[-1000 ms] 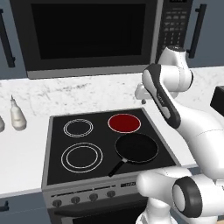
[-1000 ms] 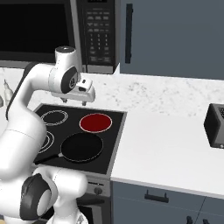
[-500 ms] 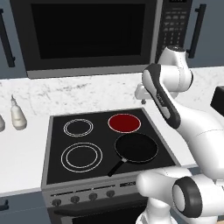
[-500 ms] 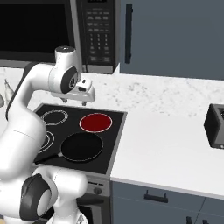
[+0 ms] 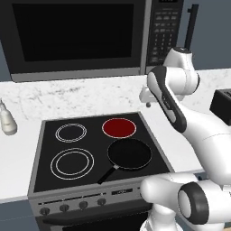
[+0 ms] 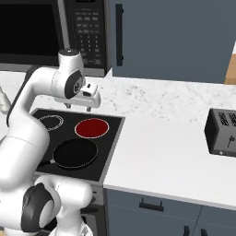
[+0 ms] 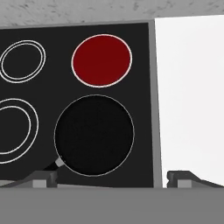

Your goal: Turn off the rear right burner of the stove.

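The stove (image 5: pixel 97 136) (image 6: pixel 110 152) (image 7: pixel 57 83) is a black glass cooktop with a row of small dark knobs (image 5: pixel 64 207) on its grey front panel. Its rear right burner (image 5: pixel 119 127) (image 6: pixel 91 128) (image 7: pixel 102 60) glows red inside a thin white rim. My gripper (image 5: pixel 145 100) (image 6: pixel 90 106) (image 7: pixel 113 177) hangs open and empty well above the cooktop's right side, pointing down. Seen from the hand, the fingertips (image 7: pixel 43 177) straddle the near edge of the frying pan, and the red burner lies beyond it.
A black frying pan (image 5: pixel 130 153) (image 6: pixel 75 153) (image 7: pixel 94 134) sits on the front right zone, handle toward the front. The left zones are two double-lined white rings (image 5: pixel 71 133). A microwave (image 5: pixel 76 36) hangs above, a toaster (image 6: pixel 223 131) stands on the right counter (image 6: pixel 161 147), and a small bottle (image 5: pixel 6 119) is at left.
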